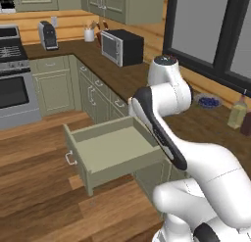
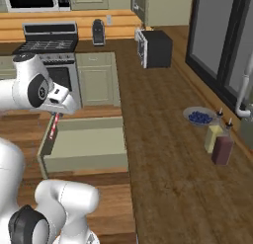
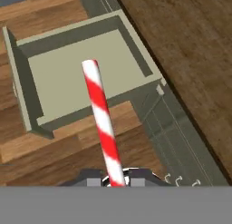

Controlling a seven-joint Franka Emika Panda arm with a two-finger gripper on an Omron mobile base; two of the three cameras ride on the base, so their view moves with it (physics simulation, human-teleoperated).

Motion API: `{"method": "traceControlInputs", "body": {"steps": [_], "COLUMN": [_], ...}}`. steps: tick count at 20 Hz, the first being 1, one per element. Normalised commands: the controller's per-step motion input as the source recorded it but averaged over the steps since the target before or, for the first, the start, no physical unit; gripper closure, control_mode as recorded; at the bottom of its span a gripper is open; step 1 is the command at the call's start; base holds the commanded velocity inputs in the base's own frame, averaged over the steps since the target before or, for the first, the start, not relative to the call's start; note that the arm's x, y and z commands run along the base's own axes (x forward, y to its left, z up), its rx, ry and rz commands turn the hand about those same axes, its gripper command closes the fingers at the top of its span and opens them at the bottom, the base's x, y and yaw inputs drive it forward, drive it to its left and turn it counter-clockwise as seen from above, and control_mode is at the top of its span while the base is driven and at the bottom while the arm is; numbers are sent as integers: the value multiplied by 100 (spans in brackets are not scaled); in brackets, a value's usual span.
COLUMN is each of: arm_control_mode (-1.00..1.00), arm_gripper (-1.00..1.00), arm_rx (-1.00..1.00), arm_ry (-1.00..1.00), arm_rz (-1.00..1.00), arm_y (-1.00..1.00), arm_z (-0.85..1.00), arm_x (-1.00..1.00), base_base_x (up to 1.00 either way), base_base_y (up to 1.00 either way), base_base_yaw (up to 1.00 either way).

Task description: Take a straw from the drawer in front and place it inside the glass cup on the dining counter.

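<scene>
The sage-green drawer (image 1: 117, 145) stands pulled out from the cabinets, its pale floor bare (image 2: 84, 144). My gripper (image 2: 56, 113) hangs above the drawer's front left corner, shut on the red-and-white striped straw (image 2: 53, 125), which points down from the fingers. In the hand view the straw (image 3: 102, 114) runs from between my fingertips (image 3: 115, 180) out over the open drawer (image 3: 68, 71). In the left base view my own arm covers the hand. The glass cup and the dining counter are out of view.
A dark wood worktop (image 2: 163, 159) runs on the right, with a bowl of blueberries (image 2: 199, 117) and two bottles (image 2: 221, 148). A microwave (image 1: 121, 47), a coffee machine (image 1: 47, 35) and a stove (image 1: 12, 79) stand at the back. Wood floor lies left of the drawer.
</scene>
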Motion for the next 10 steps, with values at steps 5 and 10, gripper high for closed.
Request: {"method": "traceControlInputs", "body": {"steps": [5,10], "arm_control_mode": [100,100], "arm_gripper": [100,100], "arm_rx": [0,0], "arm_ry": [0,0], "arm_rz": [0,0], "arm_y": [0,0], "arm_z": [0,0], "arm_x": [0,0], "base_base_x": [-90,-15], "base_base_y": [91,100], "base_base_yaw": [41,65]}}
